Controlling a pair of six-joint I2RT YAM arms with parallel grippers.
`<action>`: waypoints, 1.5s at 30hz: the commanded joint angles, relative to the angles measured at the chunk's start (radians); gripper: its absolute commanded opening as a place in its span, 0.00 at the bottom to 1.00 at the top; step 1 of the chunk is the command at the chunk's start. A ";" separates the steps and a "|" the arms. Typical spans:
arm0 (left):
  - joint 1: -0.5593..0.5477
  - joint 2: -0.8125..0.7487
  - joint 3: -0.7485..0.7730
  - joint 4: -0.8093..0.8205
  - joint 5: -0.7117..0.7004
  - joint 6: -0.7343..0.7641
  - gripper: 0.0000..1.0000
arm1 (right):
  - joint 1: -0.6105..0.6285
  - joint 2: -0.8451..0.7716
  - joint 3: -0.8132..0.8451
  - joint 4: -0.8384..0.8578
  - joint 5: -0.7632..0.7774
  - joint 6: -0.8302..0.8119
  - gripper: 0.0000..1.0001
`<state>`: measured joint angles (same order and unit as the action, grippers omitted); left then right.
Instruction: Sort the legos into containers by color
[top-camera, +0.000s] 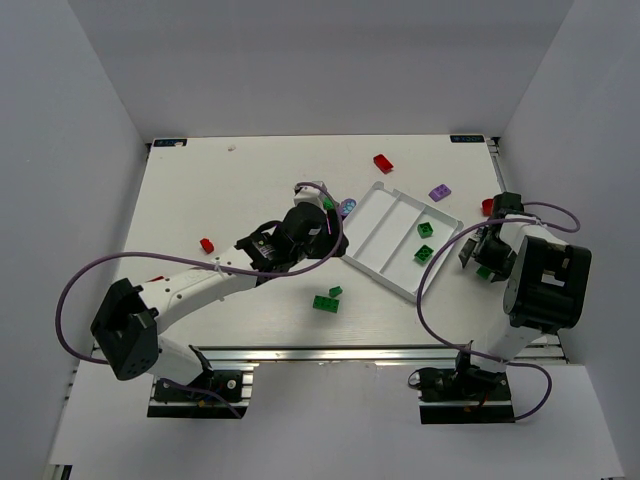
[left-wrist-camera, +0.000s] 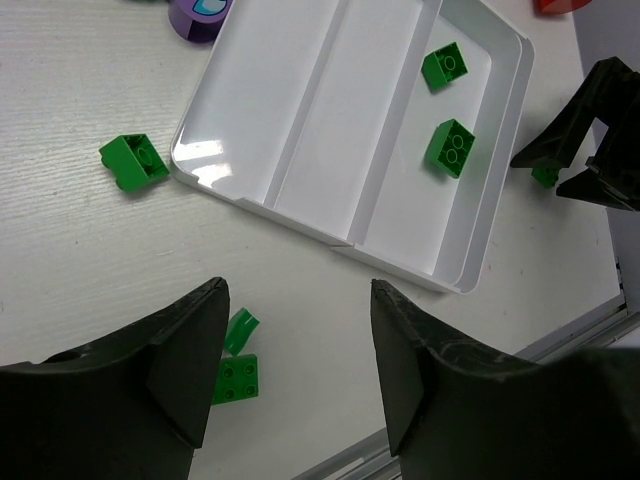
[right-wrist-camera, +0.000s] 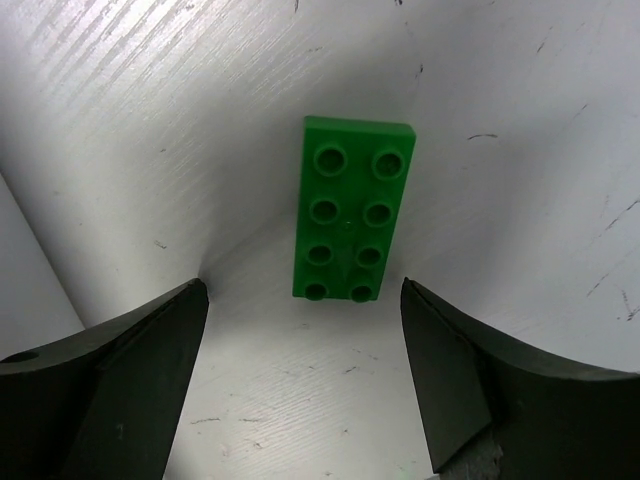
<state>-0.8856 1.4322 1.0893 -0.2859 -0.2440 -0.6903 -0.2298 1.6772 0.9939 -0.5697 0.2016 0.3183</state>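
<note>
right fingers spread above green brick

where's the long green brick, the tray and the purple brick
long green brick (right-wrist-camera: 352, 208): right wrist view, studded top centre
tray (left-wrist-camera: 270, 90): left wrist view, bare compartment floor
purple brick (top-camera: 440, 191): top external view, top face

green plate alone btwn r fingers, tray near

White tray holding two bright green bricks, more green ones loose on the white, faintly scuffed table, a green eight-stud plate, scattered red bricks, one purple brick, purple cables trailing off black-and-white arms.
</note>
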 joint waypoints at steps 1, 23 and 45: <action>-0.001 -0.016 0.043 -0.009 0.009 -0.009 0.68 | -0.006 0.009 0.017 -0.018 -0.027 0.041 0.82; 0.000 0.060 0.107 -0.030 0.031 -0.011 0.68 | -0.071 0.015 -0.023 0.024 -0.136 0.057 0.74; 0.000 0.053 0.101 -0.035 0.032 -0.021 0.68 | -0.072 -0.011 -0.058 0.059 -0.119 0.071 0.37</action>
<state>-0.8856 1.5021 1.1606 -0.3153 -0.2203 -0.7078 -0.3004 1.6573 0.9577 -0.5213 0.1135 0.3832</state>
